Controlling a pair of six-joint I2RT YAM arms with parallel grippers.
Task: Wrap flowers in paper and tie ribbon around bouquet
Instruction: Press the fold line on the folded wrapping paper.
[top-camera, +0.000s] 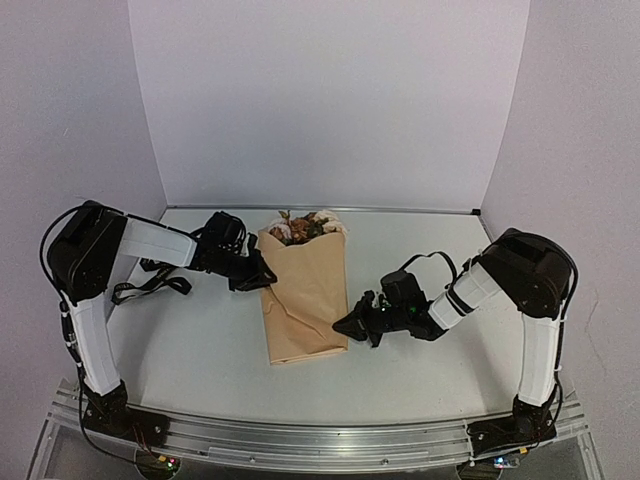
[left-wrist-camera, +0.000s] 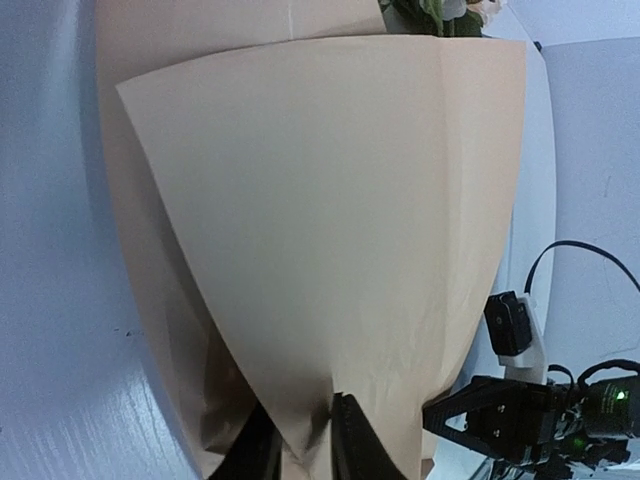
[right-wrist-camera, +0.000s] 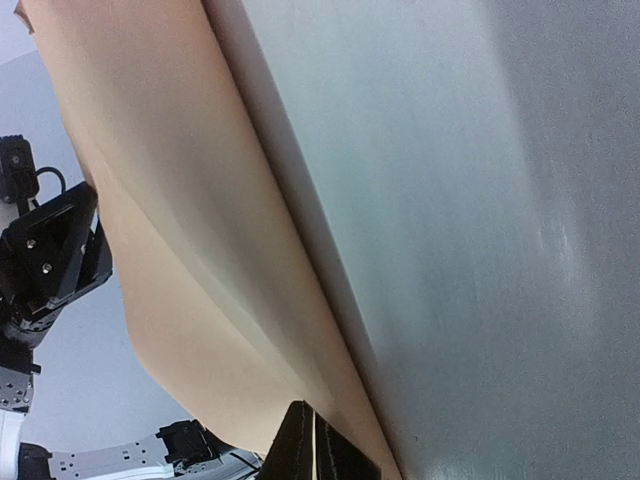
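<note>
The bouquet (top-camera: 305, 300) lies flat in the middle of the white surface (top-camera: 430, 250). In the top view its long axis runs almost straight up and down the frame. The flowers (top-camera: 303, 227), cream, pink and brown, poke out of the end toward the top of the frame. The closed end points to the bottom, toward the arm bases. The tan paper (top-camera: 310, 275) is folded over the stems, one flap laid across the other, and it is creased near the lower left corner.

The left fingers (top-camera: 266, 281) sit at the bundle's left edge, about halfway along it. In the left wrist view they stand a little apart with a fold of the top flap running down between them. Whether they pinch that fold cannot be told.

The right fingers (top-camera: 342, 322) are at the right edge, near the lower end. In the right wrist view they are clenched together, with only a thin line between them, right beside the paper's edge. It is not clear whether any of the sheet is caught between them.
</note>
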